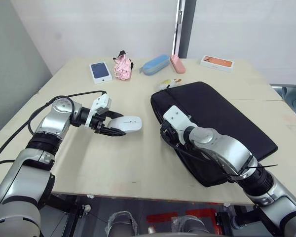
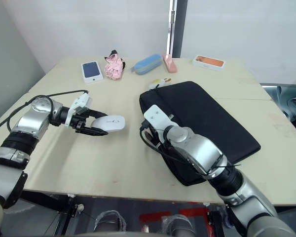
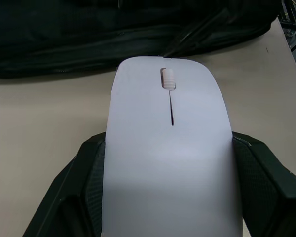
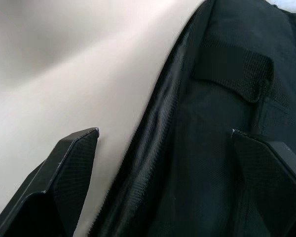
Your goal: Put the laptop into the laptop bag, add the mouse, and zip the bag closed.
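The white mouse (image 1: 128, 123) is just above the table left of centre, with my left gripper (image 1: 113, 128) shut on its rear half. In the left wrist view the mouse (image 3: 170, 123) sits between both black fingers (image 3: 86, 168), wheel end pointing toward the bag. The black laptop bag (image 1: 222, 123) lies flat at the right, a white plush duck charm (image 1: 168, 84) at its far corner. My right gripper (image 4: 165, 132) is open at the bag's near-left edge (image 1: 166, 134), one finger over the table and one over the fabric. The laptop is out of view.
Along the far side of the table lie a blue phone box (image 1: 100, 71), a pink cloth (image 1: 122, 66), a blue pencil case (image 1: 155, 64), a pink case (image 1: 177, 63) and an orange-pictured box (image 1: 217, 62). The table's front edge (image 1: 138, 190) runs close below both arms.
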### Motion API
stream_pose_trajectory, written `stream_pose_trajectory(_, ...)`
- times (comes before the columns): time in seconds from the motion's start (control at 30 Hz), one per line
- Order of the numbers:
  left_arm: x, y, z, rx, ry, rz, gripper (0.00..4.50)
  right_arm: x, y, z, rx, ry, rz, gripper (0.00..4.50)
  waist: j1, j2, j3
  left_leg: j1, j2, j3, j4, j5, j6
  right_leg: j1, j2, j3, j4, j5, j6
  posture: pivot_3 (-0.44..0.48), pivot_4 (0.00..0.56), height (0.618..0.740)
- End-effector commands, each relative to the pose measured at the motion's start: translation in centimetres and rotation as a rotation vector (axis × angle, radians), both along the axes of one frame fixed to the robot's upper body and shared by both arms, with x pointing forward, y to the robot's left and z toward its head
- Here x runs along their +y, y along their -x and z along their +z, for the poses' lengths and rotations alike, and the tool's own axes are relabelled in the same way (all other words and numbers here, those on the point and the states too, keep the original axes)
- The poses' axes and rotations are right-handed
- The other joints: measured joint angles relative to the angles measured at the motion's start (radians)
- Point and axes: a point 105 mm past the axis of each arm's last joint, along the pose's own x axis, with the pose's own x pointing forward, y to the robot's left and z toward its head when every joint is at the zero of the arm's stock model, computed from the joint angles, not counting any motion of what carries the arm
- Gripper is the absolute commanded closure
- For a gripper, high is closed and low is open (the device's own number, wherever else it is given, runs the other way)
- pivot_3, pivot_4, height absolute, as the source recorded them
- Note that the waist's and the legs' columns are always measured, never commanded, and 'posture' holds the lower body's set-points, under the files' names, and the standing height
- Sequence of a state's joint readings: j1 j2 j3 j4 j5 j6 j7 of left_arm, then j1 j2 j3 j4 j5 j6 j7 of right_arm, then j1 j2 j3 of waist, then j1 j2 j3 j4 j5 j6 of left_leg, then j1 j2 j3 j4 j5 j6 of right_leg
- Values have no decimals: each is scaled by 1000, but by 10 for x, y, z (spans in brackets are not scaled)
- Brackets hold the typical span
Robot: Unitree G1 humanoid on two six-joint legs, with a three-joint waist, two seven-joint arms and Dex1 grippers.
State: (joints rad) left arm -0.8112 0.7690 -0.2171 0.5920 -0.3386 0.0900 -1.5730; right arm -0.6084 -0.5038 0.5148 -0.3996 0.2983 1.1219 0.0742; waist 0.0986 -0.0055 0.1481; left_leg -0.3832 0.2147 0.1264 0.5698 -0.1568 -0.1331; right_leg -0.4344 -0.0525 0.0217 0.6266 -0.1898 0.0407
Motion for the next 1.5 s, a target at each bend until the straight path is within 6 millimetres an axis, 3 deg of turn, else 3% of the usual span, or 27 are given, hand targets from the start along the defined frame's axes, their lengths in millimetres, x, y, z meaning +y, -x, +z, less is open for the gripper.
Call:
stream_pose_trajectory(0.03,4,4,11,-34,-19,-34,1657,-4,-5,6,-60,31,3,527,0,0,0,0,0,0,0,0,0,0,0,0,1,0,0,0,150,740)
stream_pose_trajectory(0.2,1,4,12,-31,-2,-33,1657,-9,-1,-3,-51,69,15,2168,0,0,0,0,0,0,2,0,0,0,0,0,2,0,0,0,150,740)
stream_pose_trajectory(0.43,-4,4,9,-26,4,-44,1657,-7,0,2,-46,31,20,4451,3,0,0,0,0,-1,7,0,0,1,-1,0,5,-4,-7,0,150,740)
stream_pose_trajectory(0.67,-11,2,6,-21,4,-55,1657,5,4,29,15,-221,8,4481,-1,0,0,0,0,-1,9,0,0,1,-1,1,7,-4,-8,0,150,740)
stream_pose_trajectory(0.8,-21,0,4,-21,15,-62,1657,0,3,78,10,-442,17,4481,-6,0,0,0,0,-1,8,0,0,0,0,1,7,-4,-8,0,150,740)
stream_pose_trajectory(1.0,-35,-4,5,-19,58,-48,1657,-15,8,122,11,-571,58,4481,0,0,0,0,0,-2,8,0,0,1,0,0,7,-4,-8,0,150,740)
stream_pose_trajectory(1.13,-48,-15,1,-59,66,0,1657,-24,8,135,14,-601,63,4481,2,1,0,0,0,-2,8,0,0,0,0,0,7,-3,-7,0,150,740)
stream_pose_trajectory(1.37,-101,-28,-13,-113,137,82,1657,-24,5,146,2,-625,75,4481,5,1,0,-1,0,-2,8,0,0,0,0,0,7,-2,-5,0,150,740)
stream_pose_trajectory(1.5,-119,-32,-16,-113,168,119,1657,-22,5,143,6,-621,74,4481,2,1,0,-1,0,-2,8,0,1,0,0,0,7,-1,-5,0,150,740)
